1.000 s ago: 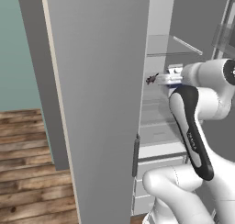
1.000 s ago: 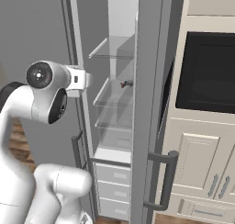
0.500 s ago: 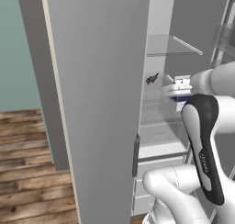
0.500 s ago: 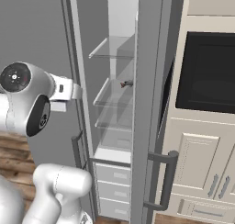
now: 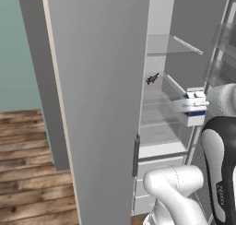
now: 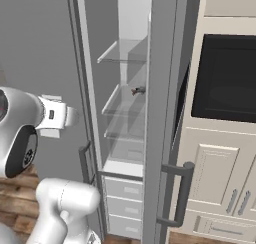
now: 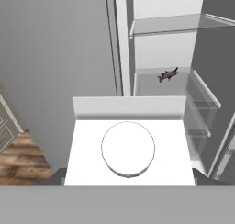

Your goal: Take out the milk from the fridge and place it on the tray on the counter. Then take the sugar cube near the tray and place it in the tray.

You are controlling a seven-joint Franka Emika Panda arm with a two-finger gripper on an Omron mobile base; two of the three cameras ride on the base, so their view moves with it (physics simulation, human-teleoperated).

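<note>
The milk (image 7: pixel 128 145), a white carton with a round cap on its sloped top and a blue band low on its side, sat in the jaws of the gripper (image 5: pixel 196 109), clamped from both sides. In the hand view the carton's top took up the lower middle of the picture, with the fingertips hidden beneath it. In the left base view the carton (image 5: pixel 190 111) hung in front of the open fridge (image 5: pixel 161 127), level with the middle shelves and clear of them. The fridge's grey door (image 5: pixel 97 104) stood swung open to the right. A small dark object (image 7: pixel 167 75) lay on a glass shelf further inside. To the right of the fridge stood cream cabinets (image 6: pixel 220 183) with a dark built-in oven (image 6: pixel 222 78). Wooden floor (image 5: pixel 27 173) showed at lower left.
</note>
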